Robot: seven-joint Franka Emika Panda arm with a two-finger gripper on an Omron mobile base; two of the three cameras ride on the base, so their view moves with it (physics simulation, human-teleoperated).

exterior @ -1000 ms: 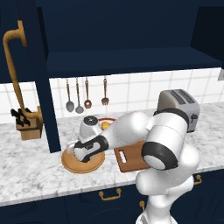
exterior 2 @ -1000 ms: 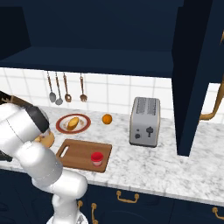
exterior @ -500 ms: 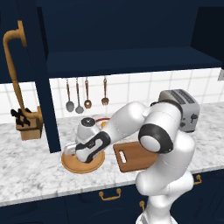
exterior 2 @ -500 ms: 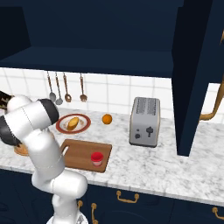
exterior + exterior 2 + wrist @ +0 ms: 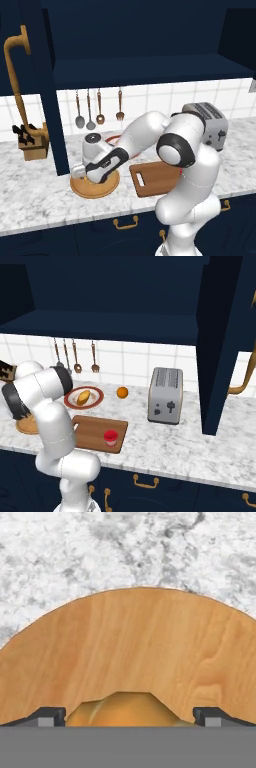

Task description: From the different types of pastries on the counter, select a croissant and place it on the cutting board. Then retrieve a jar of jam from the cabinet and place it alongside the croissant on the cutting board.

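White marble counter (image 5: pixel 165 443), cutting board (image 5: pixel 90 431), toaster (image 5: pixel 165 395), orange (image 5: pixel 122 392)

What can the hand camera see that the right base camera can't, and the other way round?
The hand view gives the close-up: the croissant sitting between the open gripper's two fingertips.

The right base view gives the wider kitchen: the jar of jam on the cutting board, the oblong pastry on a red-rimmed plate, the orange and the toaster.

Both show the round wooden plate and the marble counter.
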